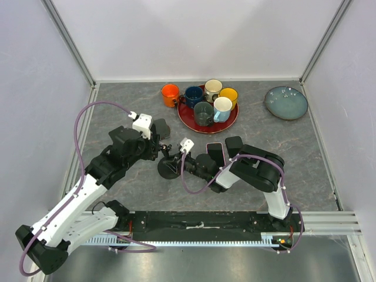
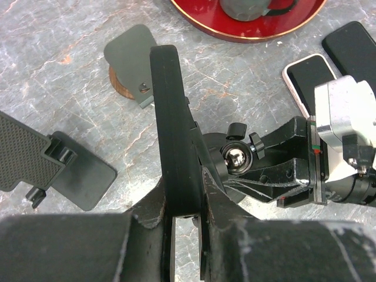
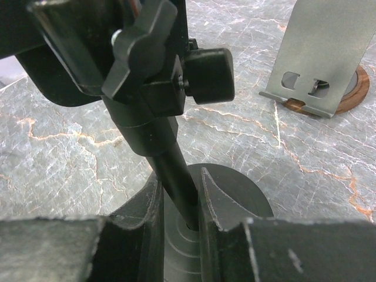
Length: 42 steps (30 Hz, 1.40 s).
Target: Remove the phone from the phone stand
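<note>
The table [image 1: 264, 135] is grey stone-look laminate veined in white and rust, boxed in by plain white walls [image 1: 205, 35] on aluminium posts. Toward the top of the overhead frame a glossy red tray [image 1: 183, 122] holds a cluster of glazed mugs, with an orange mug [image 1: 170, 94] just off its left rim and a speckled blue-grey plate [image 1: 286, 103] at upper right.

At centre stands the black phone stand [image 3: 235, 194]: a ringed disc base, a slim stem and a chrome ball joint. What looks to be the phone [image 2: 170, 117], a matte black slab with rounded corners, sits upright and edge-on at the stand's head.

The left gripper [image 2: 182, 194] is clenched on that slab's two faces. The right gripper [image 3: 179, 200] is clamped around the stem just above the base.

A pale-edged handset [image 2: 305, 79] lies flat at right, near a bent grey metal stand [image 3: 323, 53] on a wooden disc.
</note>
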Each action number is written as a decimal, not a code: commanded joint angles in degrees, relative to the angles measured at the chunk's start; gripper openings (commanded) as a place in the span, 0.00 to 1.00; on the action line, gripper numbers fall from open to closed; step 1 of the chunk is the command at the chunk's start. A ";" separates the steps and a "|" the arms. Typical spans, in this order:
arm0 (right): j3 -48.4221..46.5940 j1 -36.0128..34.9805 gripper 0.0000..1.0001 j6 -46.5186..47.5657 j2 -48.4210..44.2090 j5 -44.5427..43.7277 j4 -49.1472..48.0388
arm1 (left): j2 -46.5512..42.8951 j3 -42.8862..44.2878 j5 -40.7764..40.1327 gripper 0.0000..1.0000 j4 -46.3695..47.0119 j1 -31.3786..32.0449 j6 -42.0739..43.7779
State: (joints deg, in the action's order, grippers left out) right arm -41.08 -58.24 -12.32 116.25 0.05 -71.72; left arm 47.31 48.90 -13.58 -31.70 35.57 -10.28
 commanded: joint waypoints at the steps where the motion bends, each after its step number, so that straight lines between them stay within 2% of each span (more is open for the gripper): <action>1: 3.29 7.70 0.00 -6.23 3.28 -12.36 11.70 | -5.03 2.51 7.60 0.02 -0.46 -1.64 8.35; 6: 3.46 8.23 0.00 -6.23 3.37 -11.48 10.91 | -7.67 2.95 9.80 0.02 -0.99 -1.91 8.96; 10: 3.81 8.40 0.00 -6.49 3.20 -11.57 10.29 | -7.41 3.48 3.93 0.02 -2.22 -1.91 5.90; 12: 4.51 8.40 0.00 -6.58 2.67 -12.35 9.50 | -6.71 3.39 -0.63 0.02 -2.83 -1.91 0.65; 18: 5.84 5.77 0.00 -5.35 0.65 -20.26 9.32 | -3.90 2.16 -5.99 0.02 -4.85 -0.77 -14.56; 22: 5.75 4.89 0.00 -4.74 0.47 -21.15 9.50 | -3.01 3.65 -11.55 0.04 -6.00 4.49 -18.89; 23: 5.75 4.89 0.00 -4.82 0.47 -21.06 9.50 | -2.93 4.09 -11.73 0.12 -5.91 5.46 -19.51; 25: 5.57 4.80 0.00 -4.56 0.56 -20.62 9.50 | -2.14 5.23 -11.73 0.20 -5.91 8.19 -21.44; 28: 5.40 4.71 0.00 -4.12 0.82 -20.45 9.58 | -0.56 5.94 -12.08 0.43 -5.74 11.35 -24.51; 29: 5.31 4.63 0.00 -4.03 0.82 -20.27 9.58 | -0.20 6.20 -12.43 0.59 -5.82 11.97 -25.30; 32: 5.31 4.54 0.00 -3.68 0.74 -20.01 9.58 | 1.29 7.17 -14.36 0.76 -7.05 13.29 -27.94; 38: 4.96 3.83 0.00 -2.28 0.91 -19.57 9.50 | 3.14 10.59 -15.68 0.89 -8.46 13.47 -27.78; 42: 4.96 3.57 0.00 -0.70 1.35 -16.50 8.10 | 3.67 13.84 -15.42 0.91 -7.85 13.47 -26.63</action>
State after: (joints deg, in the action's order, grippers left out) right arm -37.98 -54.92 -12.10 114.91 -15.90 -73.97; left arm 50.81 57.87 -26.96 -40.45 48.80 -35.81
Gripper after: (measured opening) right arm 0.284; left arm 0.899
